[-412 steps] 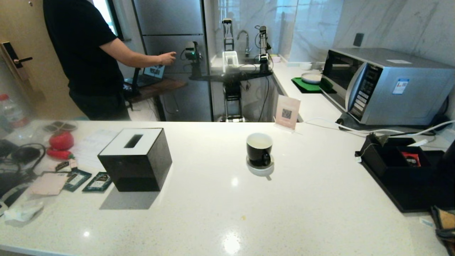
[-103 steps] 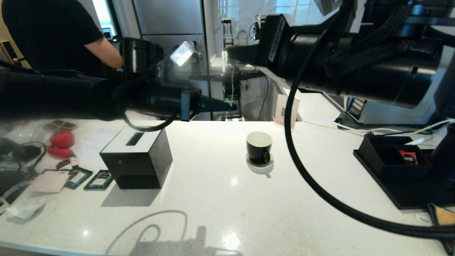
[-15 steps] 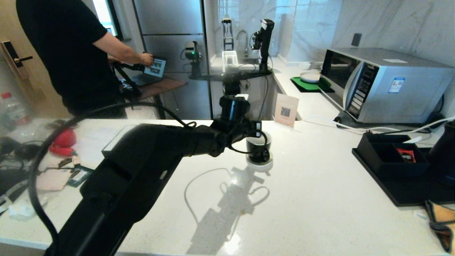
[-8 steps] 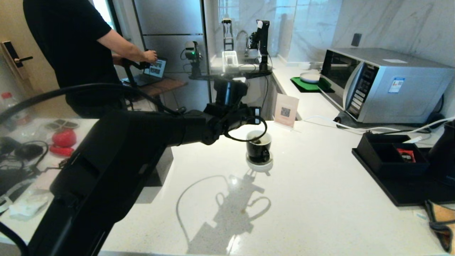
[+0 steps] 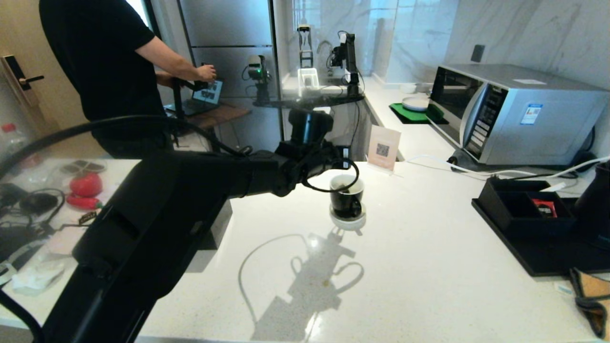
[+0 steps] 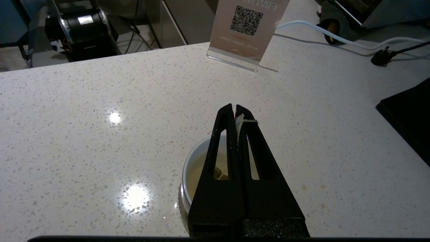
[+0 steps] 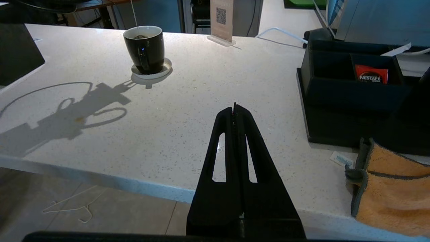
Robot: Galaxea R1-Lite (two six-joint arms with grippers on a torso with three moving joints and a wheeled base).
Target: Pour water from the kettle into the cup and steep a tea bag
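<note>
The black cup [image 5: 347, 197] stands on its white saucer [image 5: 348, 223] mid-counter, also seen in the right wrist view as the cup [image 7: 145, 48]. Pale water [image 6: 198, 171] fills it, and a dark tea bag [image 6: 220, 173] lies in the water. My left gripper [image 6: 234, 107] hangs just above the cup, shut on the tea bag's white string [image 6: 240, 121]. The black kettle [image 5: 595, 205] shows partly at the far right edge. My right gripper [image 7: 234, 107] is shut on nothing, low over the counter's near edge.
A QR sign [image 5: 384, 147] stands behind the cup. A black tray with an organizer box [image 5: 524, 209] holds a red sachet [image 7: 371, 74]. An orange cloth [image 7: 389, 188] lies at the near right. My left arm [image 5: 190, 200] hides the tissue box. A person [image 5: 109, 62] stands back left.
My left gripper has risen from the cup's mouth to just above it, still holding the string. The cup's rim now shows. The right arm has not moved.
</note>
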